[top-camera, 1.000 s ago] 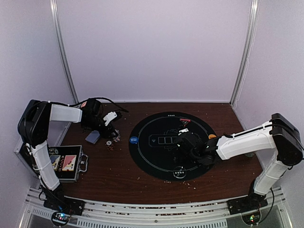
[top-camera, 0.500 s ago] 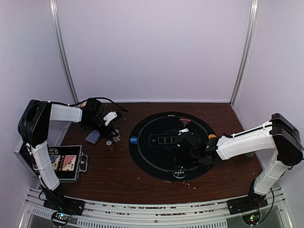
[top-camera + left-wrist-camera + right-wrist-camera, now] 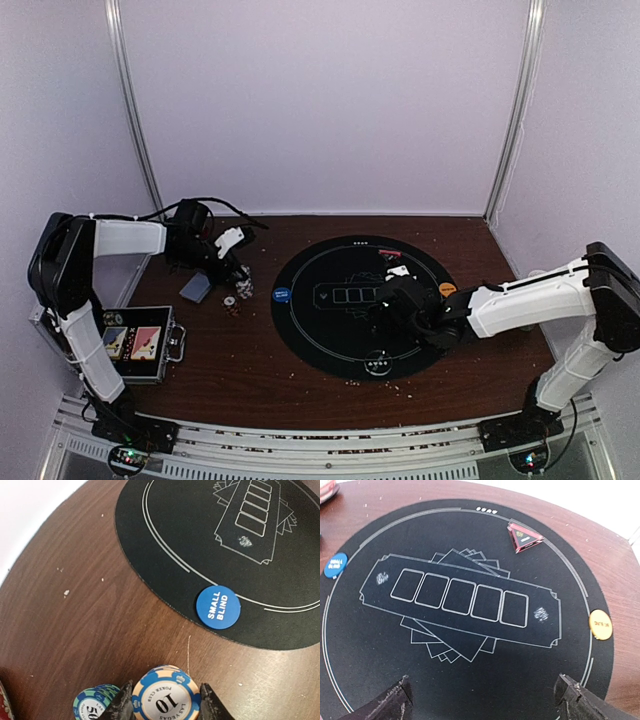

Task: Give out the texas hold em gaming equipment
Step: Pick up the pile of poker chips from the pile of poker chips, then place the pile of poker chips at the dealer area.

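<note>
Chip [image 3: 165, 694], round, blue-peach striped, clamped in left end effector [image 3: 166, 707]; right end effector [image 3: 485, 701] spread over matte black mat [image 3: 365, 640].

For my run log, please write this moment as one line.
left claw: shut on 10 chip | right claw: open over black mat | blue small-blind button: at mat rim

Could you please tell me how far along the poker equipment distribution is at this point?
Only partly done: the small blind button, red triangle marker and orange button sit at the mat edge. In hand: the left gripper is shut on a blue 10 chip beside the mat. Left: the 50 chips and grey-blue cards lie off the mat; the right gripper is open, empty.
</note>
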`<state>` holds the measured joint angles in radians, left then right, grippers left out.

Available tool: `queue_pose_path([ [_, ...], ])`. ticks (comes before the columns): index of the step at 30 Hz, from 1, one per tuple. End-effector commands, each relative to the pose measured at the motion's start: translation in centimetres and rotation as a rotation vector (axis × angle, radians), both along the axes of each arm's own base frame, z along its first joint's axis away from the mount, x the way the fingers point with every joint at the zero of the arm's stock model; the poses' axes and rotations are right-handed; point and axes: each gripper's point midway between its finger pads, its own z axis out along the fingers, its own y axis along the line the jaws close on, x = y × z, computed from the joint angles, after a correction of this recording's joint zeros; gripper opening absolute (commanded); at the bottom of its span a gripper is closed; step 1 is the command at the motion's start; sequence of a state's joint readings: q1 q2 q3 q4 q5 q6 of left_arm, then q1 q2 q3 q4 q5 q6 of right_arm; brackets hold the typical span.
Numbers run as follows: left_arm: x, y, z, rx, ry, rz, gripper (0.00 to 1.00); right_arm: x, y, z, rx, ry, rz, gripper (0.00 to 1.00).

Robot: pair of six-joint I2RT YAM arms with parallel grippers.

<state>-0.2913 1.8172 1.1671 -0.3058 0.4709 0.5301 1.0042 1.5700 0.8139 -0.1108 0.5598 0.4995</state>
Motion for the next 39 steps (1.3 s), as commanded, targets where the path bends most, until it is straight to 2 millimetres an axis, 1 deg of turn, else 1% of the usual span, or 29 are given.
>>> queue_pose_path([
  [1, -1.5, -1.8, 2.4, -0.02, -0.056, -0.08, 0.21, 0.3, -1.4, 1.9, 0.038, -0.068, -0.058, 1.0],
  [4, -3.1, -3.3, 2.8, -0.016, -0.062, -0.135, 0.21, 0.6, -2.3, 2.5, 0.052, -0.083, -0.082, 1.0],
  [7, -4.9, -5.2, 3.2, -0.017, -0.071, -0.199, 0.21, 0.8, -3.2, 2.7, 0.068, -0.092, -0.107, 1.0],
  [12, -8.8, -9.4, 3.5, -0.035, -0.068, -0.331, 0.21, 1.4, -4.9, 3.1, 0.091, -0.104, -0.156, 1.0],
  [19, -14.9, -14.9, 2.2, -0.035, -0.023, -0.534, 0.21, 2.0, -7.0, 3.0, 0.105, -0.113, -0.226, 1.0],
  [24, -18.1, -18.6, 1.7, -0.04, 0.004, -0.629, 0.2, 2.3, -8.4, 2.9, 0.108, -0.118, -0.271, 1.0],
  [28, -20.6, -21.2, 0.6, -0.006, 0.008, -0.689, 0.2, 2.4, -9.5, 3.1, 0.118, -0.123, -0.302, 1.0],
  [31, -21.8, -22.9, -0.1, 0.013, 0.005, -0.717, 0.2, 2.4, -10.0, 3.3, 0.132, -0.131, -0.315, 1.0],
  [34, -22.5, -24.4, -0.5, 0.012, 0.016, -0.735, 0.18, 2.4, -10.5, 3.6, 0.141, -0.137, -0.328, 1.0],
  [39, -23.1, -25.4, -1.8, 0.029, 0.034, -0.736, 0.16, 2.3, -10.9, 4.0, 0.162, -0.144, -0.333, 1.0],
])
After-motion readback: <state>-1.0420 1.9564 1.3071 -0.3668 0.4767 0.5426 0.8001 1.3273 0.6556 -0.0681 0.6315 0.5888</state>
